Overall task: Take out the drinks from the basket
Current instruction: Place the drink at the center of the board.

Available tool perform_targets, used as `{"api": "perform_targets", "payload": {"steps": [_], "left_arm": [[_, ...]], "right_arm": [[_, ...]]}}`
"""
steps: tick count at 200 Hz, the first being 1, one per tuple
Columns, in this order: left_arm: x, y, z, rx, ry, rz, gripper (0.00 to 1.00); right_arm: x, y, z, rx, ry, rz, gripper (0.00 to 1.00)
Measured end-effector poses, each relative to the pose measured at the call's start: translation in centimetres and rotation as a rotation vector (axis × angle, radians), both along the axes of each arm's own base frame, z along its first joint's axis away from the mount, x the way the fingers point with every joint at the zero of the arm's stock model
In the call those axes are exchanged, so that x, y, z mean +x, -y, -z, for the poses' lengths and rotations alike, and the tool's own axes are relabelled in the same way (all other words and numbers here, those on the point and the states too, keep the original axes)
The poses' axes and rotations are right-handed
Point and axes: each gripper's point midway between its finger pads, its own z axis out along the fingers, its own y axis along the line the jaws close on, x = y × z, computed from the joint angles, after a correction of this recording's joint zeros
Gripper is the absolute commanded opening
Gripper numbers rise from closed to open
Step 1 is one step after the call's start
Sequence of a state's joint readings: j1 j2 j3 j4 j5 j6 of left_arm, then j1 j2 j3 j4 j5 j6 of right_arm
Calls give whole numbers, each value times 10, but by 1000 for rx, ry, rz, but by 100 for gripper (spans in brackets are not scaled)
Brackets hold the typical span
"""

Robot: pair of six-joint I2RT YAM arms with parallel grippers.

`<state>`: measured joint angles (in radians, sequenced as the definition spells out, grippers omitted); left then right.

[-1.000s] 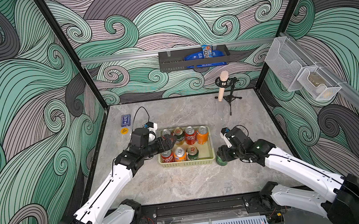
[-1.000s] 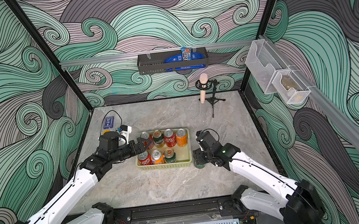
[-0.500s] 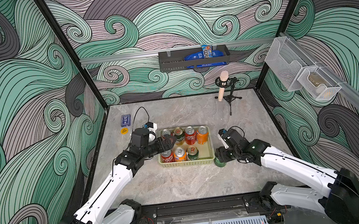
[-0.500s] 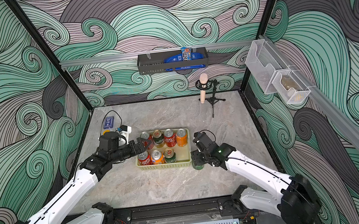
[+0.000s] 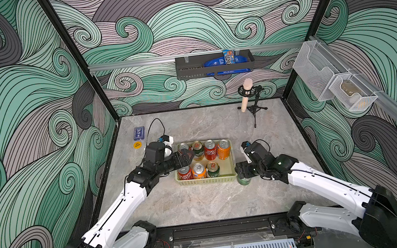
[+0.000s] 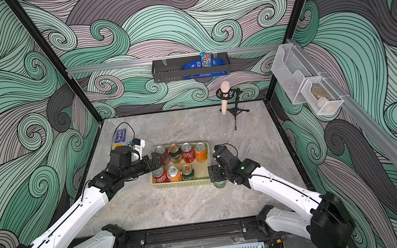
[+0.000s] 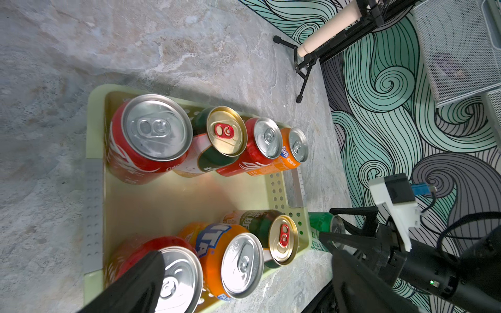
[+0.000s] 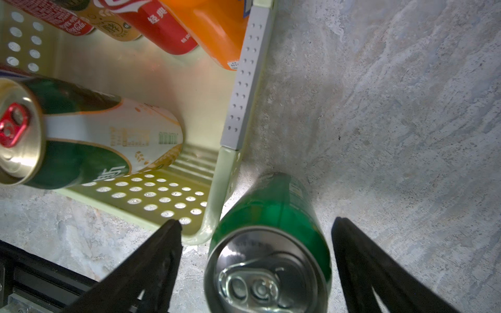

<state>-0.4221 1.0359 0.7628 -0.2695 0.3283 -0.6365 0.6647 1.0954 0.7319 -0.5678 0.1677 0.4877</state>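
The pale yellow-green basket (image 5: 205,181) (image 6: 181,183) (image 7: 93,173) (image 8: 244,94) holds several drinks: red, orange and dark green-gold cans in two rows. A bright green can (image 5: 244,181) (image 6: 219,184) (image 7: 321,220) (image 8: 271,206) stands upright on the table just outside the basket's near right corner. My right gripper (image 5: 242,172) (image 8: 256,225) is open around this can, with a gap on both sides. My left gripper (image 5: 186,157) (image 7: 240,245) hangs open above the basket's left end, over the near-row red can (image 7: 179,281) and orange can (image 7: 241,265).
A microphone on a small tripod (image 5: 246,95) stands at the back right. A black rack (image 5: 213,64) hangs on the back wall, and white wire bins (image 5: 334,82) on the right wall. A blue box (image 5: 139,133) and a yellow disc (image 5: 137,145) lie back left.
My right gripper has opened and let go of the bright green can, which now stands on the table by the basket's corner. The left arm has not moved.
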Motion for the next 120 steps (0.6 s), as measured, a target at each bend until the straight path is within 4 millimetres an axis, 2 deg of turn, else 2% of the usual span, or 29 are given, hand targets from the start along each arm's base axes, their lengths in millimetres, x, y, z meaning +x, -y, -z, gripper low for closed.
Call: {"api": "perform_targets", "payload": {"steps": [28, 61, 106, 120], "left_arm": [[1, -2, 2, 20, 8, 0, 99], [5, -10, 1, 59, 35, -32, 99], [6, -25, -28, 70, 157, -99, 99], [7, -28, -30, 78, 171, -110, 99]], "right_arm": [[1, -4, -11, 45, 16, 4, 90], [0, -11, -10, 78, 1, 1, 90], [2, -17, -12, 117, 4, 0, 92], [3, -18, -13, 121, 8, 1, 94]]}}
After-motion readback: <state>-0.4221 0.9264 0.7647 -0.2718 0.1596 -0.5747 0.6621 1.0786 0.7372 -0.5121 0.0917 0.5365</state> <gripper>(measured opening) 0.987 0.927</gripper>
